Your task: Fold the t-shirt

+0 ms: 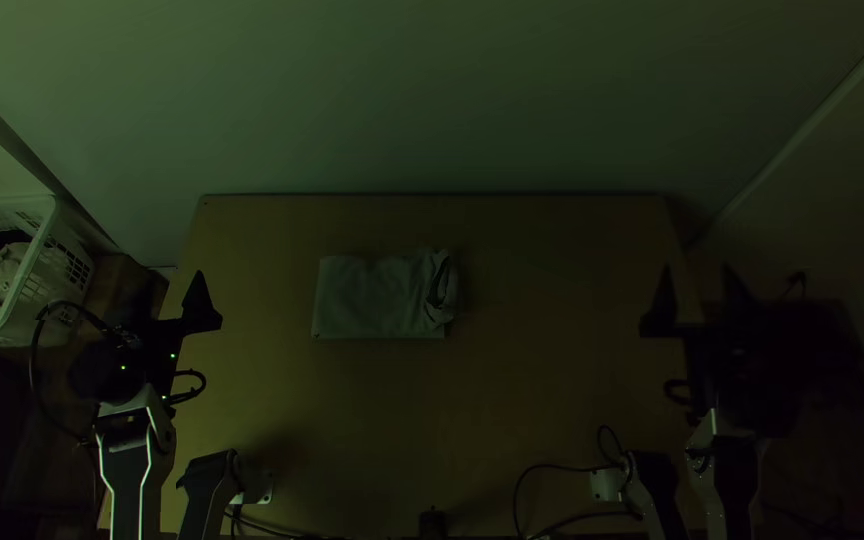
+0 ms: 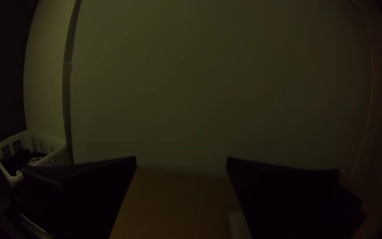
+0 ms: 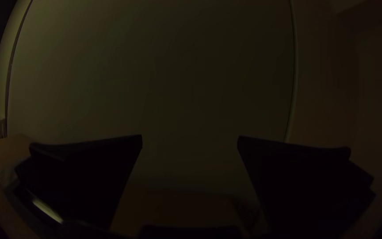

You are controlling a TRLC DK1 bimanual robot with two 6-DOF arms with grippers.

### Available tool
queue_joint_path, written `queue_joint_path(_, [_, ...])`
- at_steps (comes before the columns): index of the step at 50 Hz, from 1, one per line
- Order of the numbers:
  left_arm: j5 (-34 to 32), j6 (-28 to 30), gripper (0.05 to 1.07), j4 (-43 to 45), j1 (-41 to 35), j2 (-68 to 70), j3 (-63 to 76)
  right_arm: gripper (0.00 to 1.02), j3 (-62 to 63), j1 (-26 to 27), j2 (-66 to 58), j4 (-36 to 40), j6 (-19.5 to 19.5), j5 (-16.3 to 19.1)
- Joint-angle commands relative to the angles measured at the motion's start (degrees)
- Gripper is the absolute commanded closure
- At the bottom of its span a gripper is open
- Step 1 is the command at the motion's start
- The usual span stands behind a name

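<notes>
Left gripper (image 2: 181, 159) and right gripper (image 3: 190, 137) gape wide, both empty! The t-shirt (image 1: 372, 297) lies in a compact rectangle on the table (image 1: 552, 380), surely light and limp; best pinch every layer at that rumpled right end.

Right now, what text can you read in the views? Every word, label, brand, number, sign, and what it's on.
None I can read.
T-shirt: no lettering I can make out on the folded cloth.
Table, basket: nothing legible.
Left arm, right arm: too dark to tell if they carry small print.
Green dots on the left arm look like lights, not characters.
</notes>
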State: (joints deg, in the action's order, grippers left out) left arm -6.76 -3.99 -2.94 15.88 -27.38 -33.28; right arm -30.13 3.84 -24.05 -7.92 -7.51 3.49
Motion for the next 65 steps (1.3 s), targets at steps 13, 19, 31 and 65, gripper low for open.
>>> queue_joint_path(13, [0.3,0.8,0.10,9.4,0.6,10.1,18.9,0.03,14.9,-0.4,3.7,-8.0,1.7,0.3])
queue_joint_path(19, [0.3,1.1,0.10,11.0,0.6,16.4,25.4,0.03,20.7,0.4,5.0,-9.6,1.7,0.3])
queue_joint_path(31, [0.3,1.1,0.10,7.1,0.9,27.6,32.4,0.03,28.2,0.4,18.0,-4.0,1.4,0.3])
queue_joint_path(65, [2.1,1.3,0.10,3.4,1.3,27.4,33.2,0.03,29.6,8.5,24.1,8.9,3.2,-3.5])
